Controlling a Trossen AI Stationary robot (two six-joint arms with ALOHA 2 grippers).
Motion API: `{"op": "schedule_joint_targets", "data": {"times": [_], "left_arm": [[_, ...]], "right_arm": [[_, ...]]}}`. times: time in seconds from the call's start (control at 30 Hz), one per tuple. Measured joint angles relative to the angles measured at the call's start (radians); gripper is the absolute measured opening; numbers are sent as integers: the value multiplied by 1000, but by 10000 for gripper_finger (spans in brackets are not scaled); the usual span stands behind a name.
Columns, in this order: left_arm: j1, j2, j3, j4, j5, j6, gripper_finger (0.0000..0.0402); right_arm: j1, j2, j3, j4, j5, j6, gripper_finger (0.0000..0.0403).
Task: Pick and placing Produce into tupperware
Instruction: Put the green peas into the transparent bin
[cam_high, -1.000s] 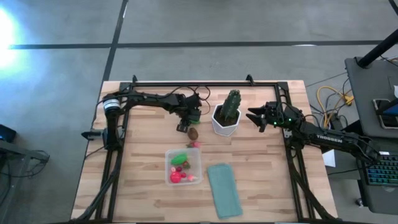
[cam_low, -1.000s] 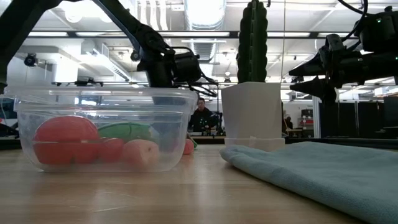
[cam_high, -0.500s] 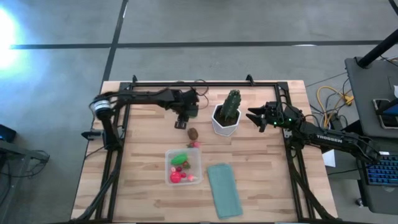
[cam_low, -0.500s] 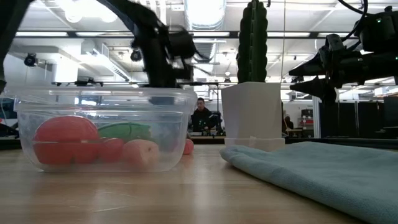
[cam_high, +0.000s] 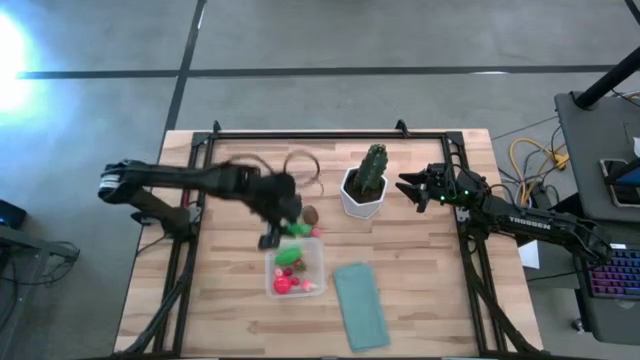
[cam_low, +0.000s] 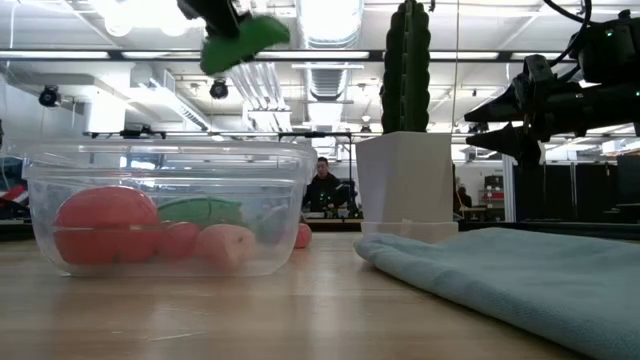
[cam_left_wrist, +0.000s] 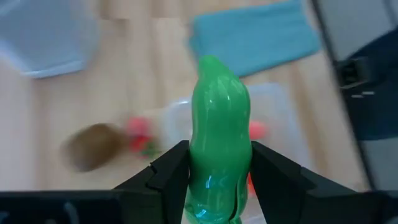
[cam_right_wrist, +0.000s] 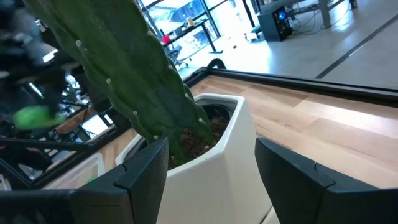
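My left gripper (cam_high: 283, 226) hangs above the far rim of the tupperware (cam_high: 295, 268), shut on a green elongated piece (cam_high: 298, 228). In the low view this green piece (cam_low: 246, 40) is high above the tupperware (cam_low: 170, 205), which holds a red round piece (cam_low: 105, 225), another green piece (cam_low: 200, 210) and small pink ones. A brown round piece (cam_high: 311, 214) and a tiny red piece (cam_high: 316, 232) lie on the table beside the tupperware. My right gripper (cam_high: 407, 188) waits open, right of the cactus pot (cam_high: 361, 197). My left gripper (cam_left_wrist: 219, 149) pinches the green elongated piece between its two fingers (cam_left_wrist: 174, 171), which sit on its opposite sides. The free end (cam_left_wrist: 214, 74) sticks out well beyond the fingertips. The piece is lifted clear, above the tupperware's rim (cam_left_wrist: 280, 102).
A folded teal cloth (cam_high: 359, 305) lies right of the tupperware, near the table's near edge. The tall cactus (cam_low: 406, 65) in its white pot (cam_low: 405, 185) stands toward the far side, close before my right gripper (cam_right_wrist: 217, 180). Bare wood lies left of the tupperware.
My left gripper has moved from beside the brown piece toward the table's near edge and up, swinging quickly. It now hangs over the tupperware's far rim with the green piece lifted clear. My right arm has kept still.
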Motion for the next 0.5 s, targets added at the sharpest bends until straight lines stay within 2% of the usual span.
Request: {"op": "schedule_joint_targets", "data": {"times": [0.17,0.33,0.5], "left_arm": [[-125,91,-5,53,10,-134,147],[-139,152,-6,88,92,-190,147],[-139,208,-6,86,116,-258,147]], "right_arm": [[0,1,0,0,0,0,233],[0,0,0,0,0,0,233],[0,0,0,0,0,0,233]]}}
